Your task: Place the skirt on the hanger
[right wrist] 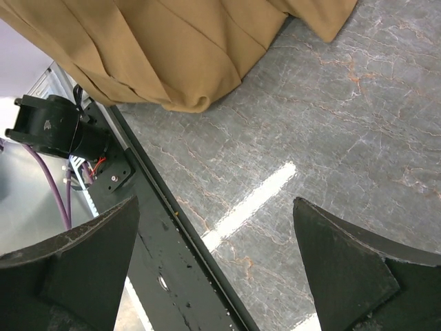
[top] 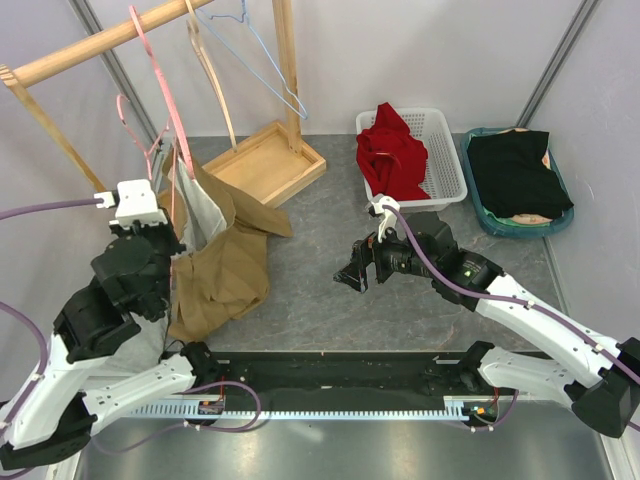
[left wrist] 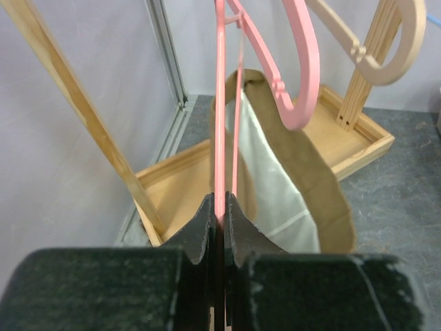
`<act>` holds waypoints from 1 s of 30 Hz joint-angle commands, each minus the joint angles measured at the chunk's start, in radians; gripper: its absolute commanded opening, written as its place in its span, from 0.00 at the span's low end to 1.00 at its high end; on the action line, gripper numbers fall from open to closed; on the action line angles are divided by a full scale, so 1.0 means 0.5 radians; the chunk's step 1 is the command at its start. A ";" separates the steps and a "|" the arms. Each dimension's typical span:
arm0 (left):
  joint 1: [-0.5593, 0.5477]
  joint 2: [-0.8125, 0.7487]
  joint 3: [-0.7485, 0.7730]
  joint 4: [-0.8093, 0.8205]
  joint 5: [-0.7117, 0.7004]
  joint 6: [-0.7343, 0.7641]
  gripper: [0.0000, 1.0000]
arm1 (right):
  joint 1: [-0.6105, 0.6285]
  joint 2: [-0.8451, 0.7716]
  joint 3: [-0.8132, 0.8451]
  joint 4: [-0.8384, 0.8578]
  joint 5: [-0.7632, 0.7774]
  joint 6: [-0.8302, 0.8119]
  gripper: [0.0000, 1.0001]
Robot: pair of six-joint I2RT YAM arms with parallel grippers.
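the left gripper (left wrist: 219, 215) is clenched on the thin lower bar of the pink plastic hanger (left wrist: 298, 76), jaws pressed tight with the bar between them, while it hangs from the wooden clothes rail (top: 100, 40). the tan fabric skirt with a white lining (top: 222, 262) is only partly up. in the left wrist view its waistband loops open just under the hanger's curved shoulder, but most of the cloth lies slumped on the grey marbled table (top: 320, 210), just beside the left arm. whether the waistband is properly seated on the shoulder or merely resting against it cannot be told. the right gripper (right wrist: 213, 204) is released, jaws spread wide and holding nothing, hovering over bare table apart from the skirt's hem. the step in hand looks like dressing the waistband onto the hanger, perhaps half done. the next move likely calls for the left gripper to let go of the hanger and go to the skirt while the right stays where it is; a clumsy tug could drag off the side that is up.
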 commanded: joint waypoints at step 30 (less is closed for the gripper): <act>1.332 0.742 0.649 0.179 0.873 -0.092 0.02 | 0.007 -0.011 0.029 0.091 -0.066 0.022 0.98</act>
